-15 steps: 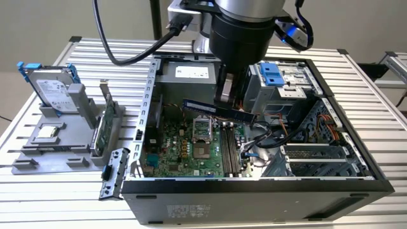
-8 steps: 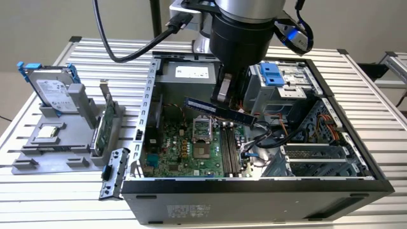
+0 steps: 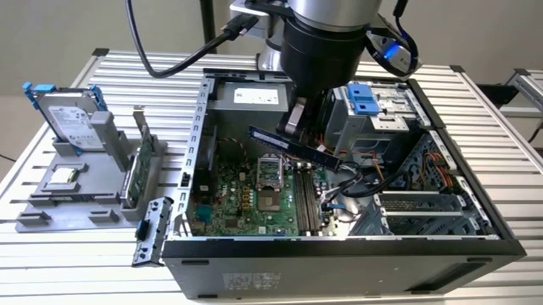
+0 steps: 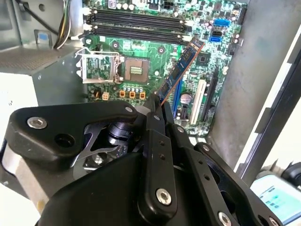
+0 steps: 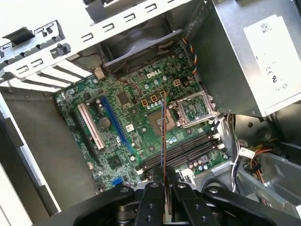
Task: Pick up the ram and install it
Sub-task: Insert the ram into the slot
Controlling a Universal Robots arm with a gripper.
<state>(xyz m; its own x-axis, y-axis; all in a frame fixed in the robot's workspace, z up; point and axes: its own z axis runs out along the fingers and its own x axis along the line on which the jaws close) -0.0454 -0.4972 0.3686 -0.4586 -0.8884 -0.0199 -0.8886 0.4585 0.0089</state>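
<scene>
The claw [image 4: 157, 106] is narrowly closed on the ram [image 4: 181, 66], its black fingers [image 5: 151, 197] pressed against the flat sides of the thin dark stick. In the first wrist view the ram [image 5: 162, 136] appears edge-on, as a fine line running out from the fingertips. It hangs in the air above the green motherboard [image 5: 127, 127], over the area between the processor socket [image 5: 162, 120] and the long memory slots [image 5: 183, 150], and is not seated. In the exterior view the ram [image 3: 293, 147] is tilted, with its lower end towards the exterior view's right, close to the metal drive cage [image 3: 373, 111] and loose cables [image 3: 365, 181]. The computer case [image 3: 339, 244] lies open-sided on the slatted surface [image 3: 85, 254]. The arm [image 3: 327, 44] comes down nearly vertically into the opening.
</scene>
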